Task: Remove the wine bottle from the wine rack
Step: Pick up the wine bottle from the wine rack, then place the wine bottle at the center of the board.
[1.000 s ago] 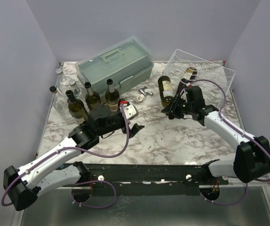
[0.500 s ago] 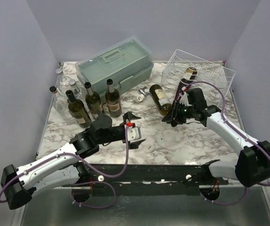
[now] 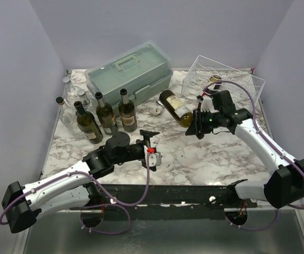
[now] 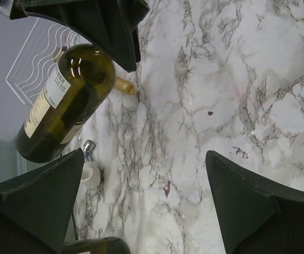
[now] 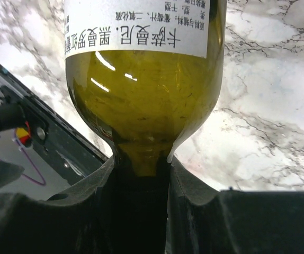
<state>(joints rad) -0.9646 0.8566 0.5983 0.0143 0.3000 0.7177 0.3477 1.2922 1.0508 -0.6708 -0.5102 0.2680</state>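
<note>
Marble table carries the wine rack at its far right, and just left of it, clear of the wire, the wine bottle slants from its base near the toolbox to its neck, clamped in the right gripper, while the left gripper, farther off, gapes empty.

A: wine bottle state?
B: olive-green glass, pale printed label. Neck clamped between the right gripper jaws, body slanting out from them to the far left. Off the rack.
A: wine rack?
B: white thin wire, wavy cradles. Sits beyond the jaws, to their right, apart from the bottle.
</note>
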